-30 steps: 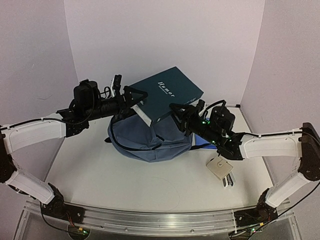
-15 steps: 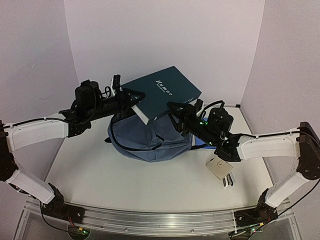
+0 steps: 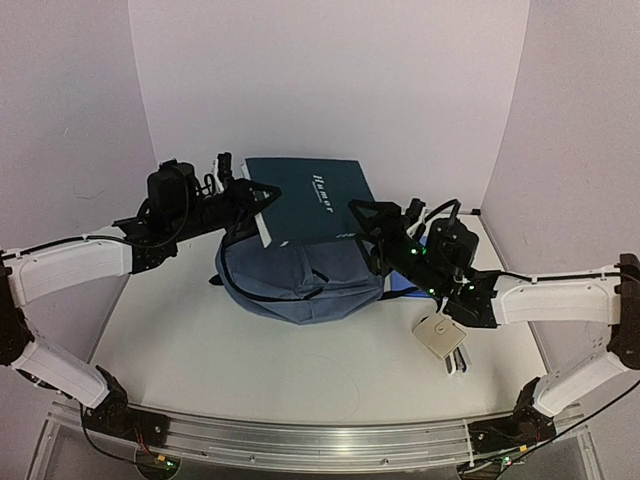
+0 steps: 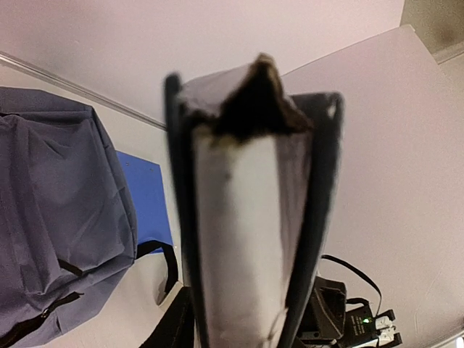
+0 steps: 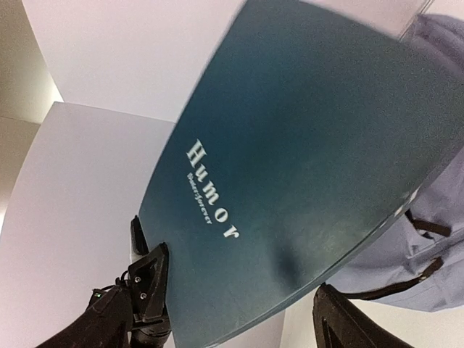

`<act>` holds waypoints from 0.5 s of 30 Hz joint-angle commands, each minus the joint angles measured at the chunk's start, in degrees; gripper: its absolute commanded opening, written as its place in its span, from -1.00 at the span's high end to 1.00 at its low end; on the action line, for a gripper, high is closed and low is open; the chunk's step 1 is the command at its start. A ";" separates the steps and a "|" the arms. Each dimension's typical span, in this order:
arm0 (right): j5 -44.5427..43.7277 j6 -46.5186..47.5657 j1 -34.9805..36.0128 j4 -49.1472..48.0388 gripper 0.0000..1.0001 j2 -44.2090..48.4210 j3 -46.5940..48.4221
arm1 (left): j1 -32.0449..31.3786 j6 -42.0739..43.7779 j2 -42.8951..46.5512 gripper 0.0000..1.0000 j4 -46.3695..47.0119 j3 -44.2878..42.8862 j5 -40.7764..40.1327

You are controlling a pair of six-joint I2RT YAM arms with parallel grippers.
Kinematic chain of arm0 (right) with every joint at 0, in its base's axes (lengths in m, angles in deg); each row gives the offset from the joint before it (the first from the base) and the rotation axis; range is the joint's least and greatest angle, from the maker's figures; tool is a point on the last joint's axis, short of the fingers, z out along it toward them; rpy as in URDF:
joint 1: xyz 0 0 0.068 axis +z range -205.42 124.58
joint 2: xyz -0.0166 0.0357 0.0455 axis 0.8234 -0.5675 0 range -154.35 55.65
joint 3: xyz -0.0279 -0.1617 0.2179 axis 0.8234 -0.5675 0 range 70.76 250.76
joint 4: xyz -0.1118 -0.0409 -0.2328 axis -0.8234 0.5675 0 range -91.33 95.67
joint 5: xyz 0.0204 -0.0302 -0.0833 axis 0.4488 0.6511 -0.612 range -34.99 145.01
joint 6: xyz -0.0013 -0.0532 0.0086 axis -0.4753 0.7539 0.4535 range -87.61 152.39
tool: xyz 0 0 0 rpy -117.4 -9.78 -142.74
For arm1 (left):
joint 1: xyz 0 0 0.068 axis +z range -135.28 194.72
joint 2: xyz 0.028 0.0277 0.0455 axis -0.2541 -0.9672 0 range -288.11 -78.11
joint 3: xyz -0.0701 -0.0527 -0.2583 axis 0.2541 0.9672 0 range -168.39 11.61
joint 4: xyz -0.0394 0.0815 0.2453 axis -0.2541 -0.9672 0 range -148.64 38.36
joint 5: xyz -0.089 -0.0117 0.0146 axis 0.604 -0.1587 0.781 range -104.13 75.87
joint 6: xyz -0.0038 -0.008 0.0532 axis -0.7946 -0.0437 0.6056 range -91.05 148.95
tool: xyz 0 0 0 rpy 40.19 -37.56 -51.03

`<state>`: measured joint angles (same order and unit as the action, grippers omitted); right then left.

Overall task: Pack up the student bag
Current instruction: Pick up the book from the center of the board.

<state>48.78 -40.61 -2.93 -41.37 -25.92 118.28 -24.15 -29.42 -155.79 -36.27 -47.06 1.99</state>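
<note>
Over the far middle of the bench (image 3: 200, 350): teal book held above the student bag (image 3: 300, 285)
The left tool (image 3: 258, 200) is clamped narrow on the left edge of the "Humor" book (image 3: 310, 200). The student bag slumps on the bench just below it. The right tool (image 3: 372, 228) is spread wide by the book's near right corner.

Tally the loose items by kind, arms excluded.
backpack, slate-blue: 1
teal book: 1
blue notebook, flat, beside the backpack: 1
beige item, small, kind unclear: 1
Total: 4
</note>
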 commanded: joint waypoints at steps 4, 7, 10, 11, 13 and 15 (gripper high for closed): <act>-14.97 16.03 1.91 19.87 -0.77 8.44 1.75 | 10.33 2.20 6.16 0.52 -5.54 -2.49 1.60; -14.02 22.52 1.99 26.56 -0.76 5.24 6.66 | 15.36 2.34 7.75 0.54 -7.73 -2.03 3.43; -9.54 30.73 2.24 31.48 -0.75 -0.01 12.99 | 19.43 3.76 9.89 0.54 -10.78 -2.20 4.22; -7.20 33.64 2.37 32.24 -0.74 -2.40 15.07 | 21.24 4.10 10.58 0.54 -11.97 -2.11 4.26; -3.66 39.30 2.79 33.34 -0.71 -6.98 18.51 | 24.57 4.13 11.95 0.55 -13.73 -1.80 4.67; -0.12 44.02 3.64 34.30 -0.70 -11.05 22.65 | 28.20 3.75 13.31 0.56 -14.71 -1.31 5.81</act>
<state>41.23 -10.94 -0.86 -13.18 -30.40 134.00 -1.01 -26.51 -146.77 -50.19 -47.13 5.04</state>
